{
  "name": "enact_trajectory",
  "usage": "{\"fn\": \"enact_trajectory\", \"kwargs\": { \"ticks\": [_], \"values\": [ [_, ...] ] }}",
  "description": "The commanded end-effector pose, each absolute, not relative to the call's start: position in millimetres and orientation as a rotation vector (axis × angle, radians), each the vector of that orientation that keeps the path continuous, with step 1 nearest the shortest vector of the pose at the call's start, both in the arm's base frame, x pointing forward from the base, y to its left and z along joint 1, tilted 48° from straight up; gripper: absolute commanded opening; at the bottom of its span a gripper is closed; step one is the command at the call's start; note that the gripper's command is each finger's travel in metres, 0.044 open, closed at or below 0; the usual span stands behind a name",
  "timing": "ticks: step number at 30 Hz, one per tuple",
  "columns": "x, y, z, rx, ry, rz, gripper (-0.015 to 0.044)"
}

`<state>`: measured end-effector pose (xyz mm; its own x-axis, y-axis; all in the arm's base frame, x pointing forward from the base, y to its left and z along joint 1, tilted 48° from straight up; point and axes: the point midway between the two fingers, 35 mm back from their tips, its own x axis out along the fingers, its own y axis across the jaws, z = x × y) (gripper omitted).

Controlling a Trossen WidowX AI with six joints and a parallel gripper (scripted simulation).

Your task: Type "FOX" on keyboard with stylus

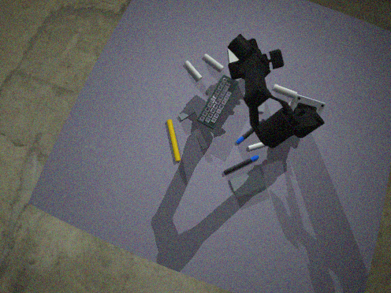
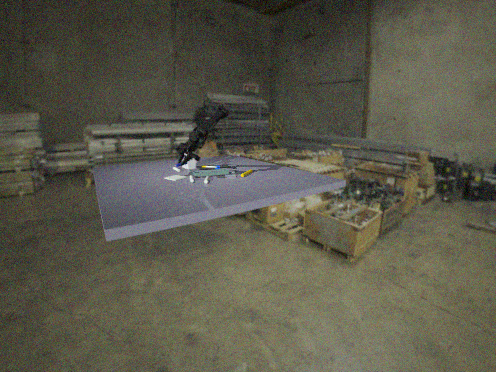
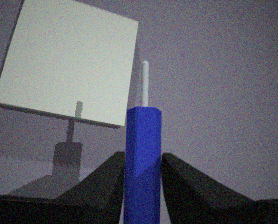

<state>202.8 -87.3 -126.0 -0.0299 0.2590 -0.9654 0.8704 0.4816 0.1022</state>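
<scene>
Pincer (image 1: pixel 240 44) (image 2: pixel 183 160) (image 3: pixel 143 160) closed on blue stylus (image 2: pixel 179 165) (image 3: pixel 143 137), pale tip out past the fingers. White block (image 1: pixel 232 56) (image 2: pixel 174 178) (image 3: pixel 70 60) just beside, on table (image 1: pixel 118 157) (image 2: pixel 225 199) (image 3: pixel 215 75). Keyboard (image 1: pixel 214 103) (image 2: pixel 212 173) farther off, apart from the pincer. Yellow rod (image 1: pixel 173 140) (image 2: pixel 246 173) beyond that.

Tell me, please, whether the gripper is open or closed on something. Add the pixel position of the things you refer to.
Closed on the blue stylus (image 3: pixel 143 150): the wrist view shows the gripper's (image 3: pixel 143 162) dark fingers against both its sides.

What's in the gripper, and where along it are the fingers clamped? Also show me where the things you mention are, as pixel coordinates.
The stylus (image 3: pixel 143 165): the gripper (image 3: pixel 143 160) pinches its blue body, behind the thin pale tip, which sticks out ahead of the fingers.
</scene>
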Motion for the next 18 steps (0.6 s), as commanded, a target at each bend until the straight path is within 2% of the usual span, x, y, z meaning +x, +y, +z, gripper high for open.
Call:
{"fn": "enact_trajectory", "kwargs": {
  "ticks": [1,18],
  "values": [
    [223,-88,-117,0.857,1.599,-0.54,0.0],
    [289,-66,-66,0.215,1.711,-0.034,0.0]
  ]
}}
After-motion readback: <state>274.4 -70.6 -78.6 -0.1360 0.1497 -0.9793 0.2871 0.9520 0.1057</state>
